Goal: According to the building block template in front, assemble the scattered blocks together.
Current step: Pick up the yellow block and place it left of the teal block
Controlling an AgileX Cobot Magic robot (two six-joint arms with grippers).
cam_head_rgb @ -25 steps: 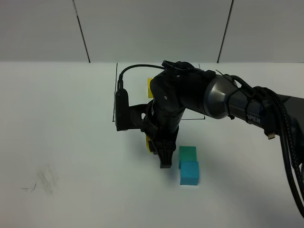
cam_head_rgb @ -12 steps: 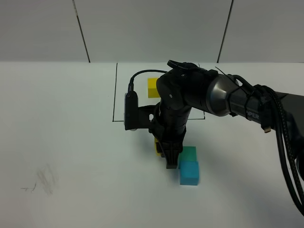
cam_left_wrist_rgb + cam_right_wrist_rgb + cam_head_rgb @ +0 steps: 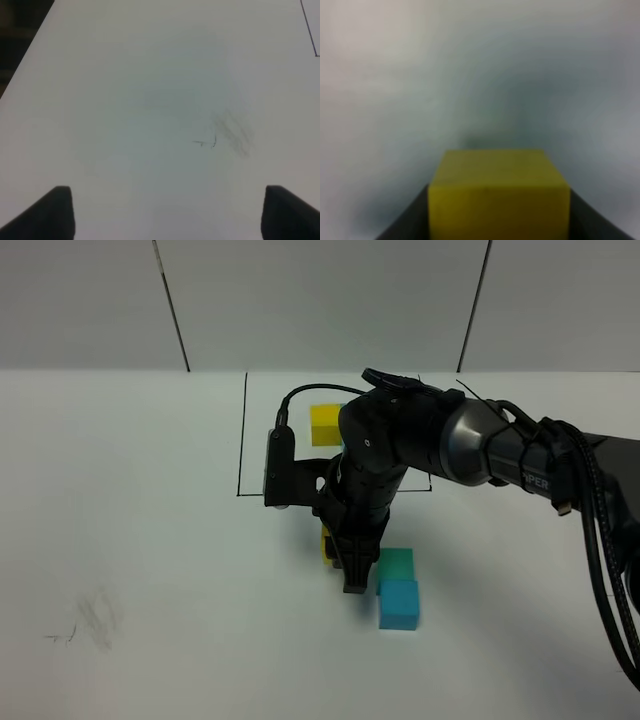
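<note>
My right gripper (image 3: 346, 565) is shut on the scattered yellow cube (image 3: 326, 544), holding it low over the table just left of the scattered teal-green cube (image 3: 398, 562). The scattered blue cube (image 3: 400, 604) touches the teal-green one on its near side. In the right wrist view the yellow cube (image 3: 499, 192) sits between the dark fingers (image 3: 405, 226). The template's yellow cube (image 3: 325, 424) shows inside the black outline (image 3: 241, 440); the right arm hides its other cubes. My left gripper (image 3: 167, 212) is open and empty over bare table.
The white table (image 3: 150, 540) has a grey scuff mark (image 3: 95, 618) at the front left, also seen in the left wrist view (image 3: 230, 132). The right arm's cable (image 3: 600, 570) hangs along the right side. A grey wall stands behind.
My right gripper has carried the yellow cube slightly to the right, a little closer to the teal-green cube. The teal-green and blue cubes have not moved.
</note>
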